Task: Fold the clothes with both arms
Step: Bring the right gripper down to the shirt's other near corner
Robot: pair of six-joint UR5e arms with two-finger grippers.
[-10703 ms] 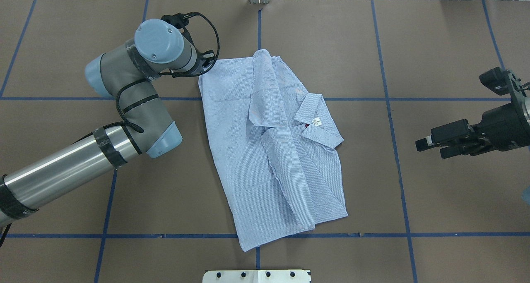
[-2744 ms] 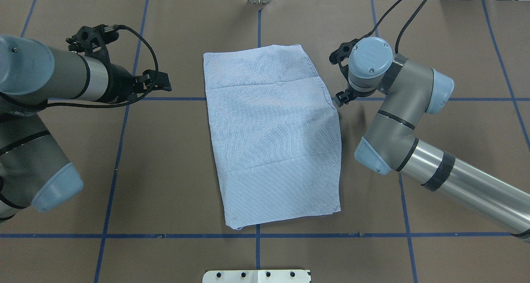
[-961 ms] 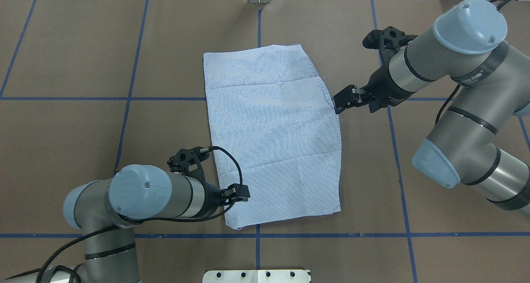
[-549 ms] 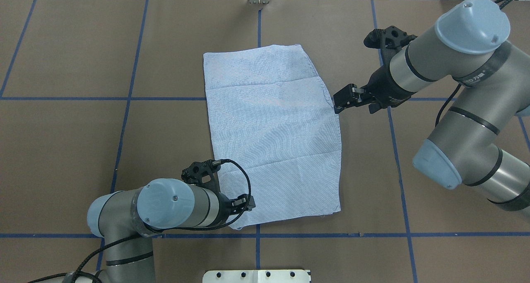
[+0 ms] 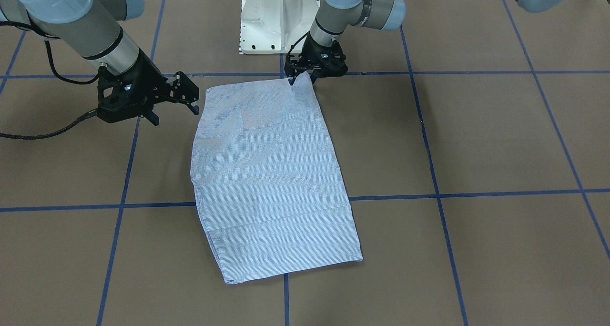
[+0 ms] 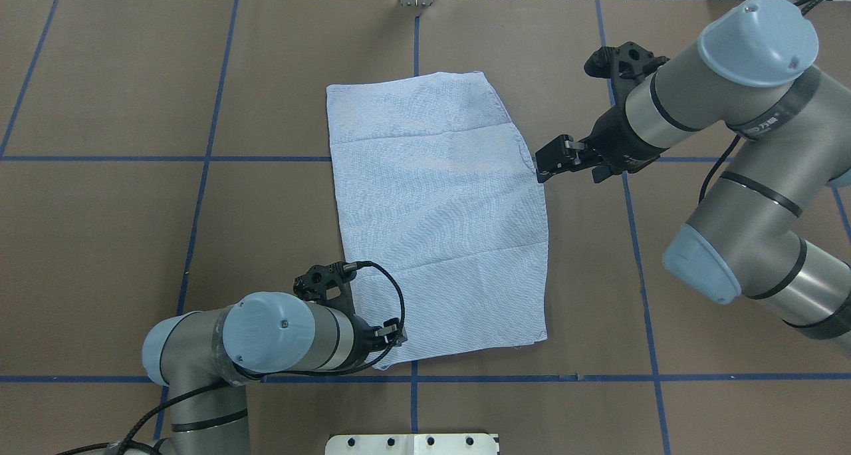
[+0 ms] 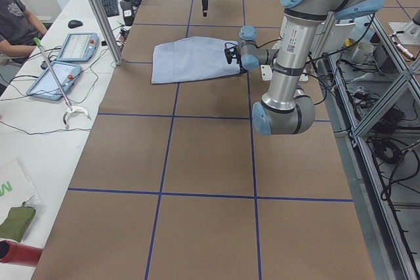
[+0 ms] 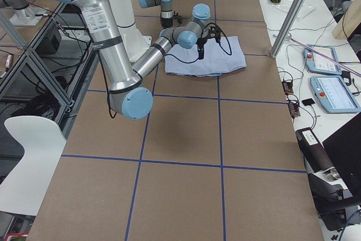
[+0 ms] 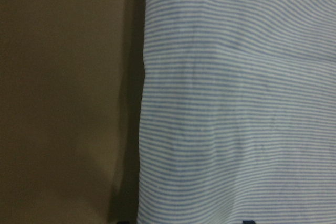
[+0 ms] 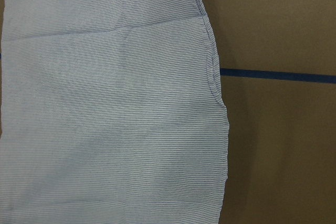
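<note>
- The front-facing view shows what the overhead view hides. The black left claw (image 5: 302, 79) points down on the light blue-and-white finely striped shirt (image 5: 271, 173), at its corner nearest the white pedestal base (image 5: 279, 16). Its fingertips stand apart with a small peak of cloth between them.
- From overhead that corner lies under the silver-grey left arm (image 6: 266, 338) and its looping black cable.
- The left wrist view shows the shirt's edge running up over brown paper. Two dark fingertip ends sit well apart at the bottom rim, so this claw is parted and not closed on the cloth.
- The black right claw (image 6: 550, 163) hangs high and points down by the shirt's right edge, about level with a blue tape line (image 6: 266, 158). Its jaws are wide and hold nothing. From overhead one tip seems just beside the hem, but it does not touch.
- The right wrist view shows only cloth, its wavy edge and the tape.
- Only the side views show the surroundings: a seated person (image 7: 16, 21), control tablets (image 7: 79, 47) on a white side table, and a white chair (image 8: 28, 139).
- In the right side view the silver-grey right arm (image 8: 149, 55) crosses in front of part of the shirt.
- The shirt lies flat in the middle of the brown paper-covered bench (image 6: 100, 242). It is folded to a rough oblong, slightly skewed, with the plain side up and two crosswise creases.
</note>
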